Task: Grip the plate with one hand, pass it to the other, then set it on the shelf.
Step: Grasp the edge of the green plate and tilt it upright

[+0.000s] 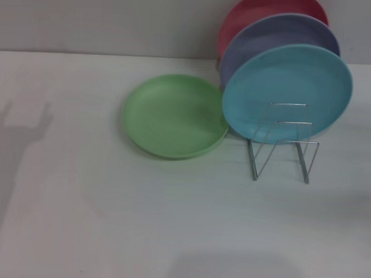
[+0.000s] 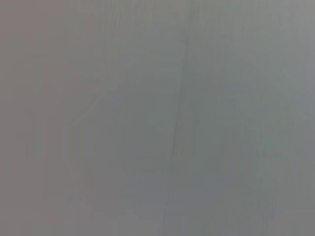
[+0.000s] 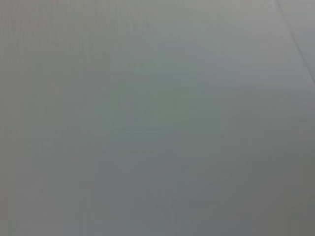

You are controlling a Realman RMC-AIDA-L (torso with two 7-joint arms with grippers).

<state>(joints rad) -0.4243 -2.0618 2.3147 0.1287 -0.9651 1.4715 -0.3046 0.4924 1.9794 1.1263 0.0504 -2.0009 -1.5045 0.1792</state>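
Note:
The light green plate (image 1: 174, 115) lies flat on the white table (image 1: 109, 222), just left of the silver wire shelf (image 1: 283, 142). The shelf's front loops stand free in front of the plates that lean upright in it. Neither gripper shows in the head view; only a forked shadow falls on the table at the far left. Both wrist views show nothing but plain grey surface.
A sky-blue plate (image 1: 288, 91), a lavender plate (image 1: 268, 38) and a pink plate (image 1: 263, 9) stand on edge in the shelf, one behind the other, against the back wall. The green plate's rim nearly touches the blue one.

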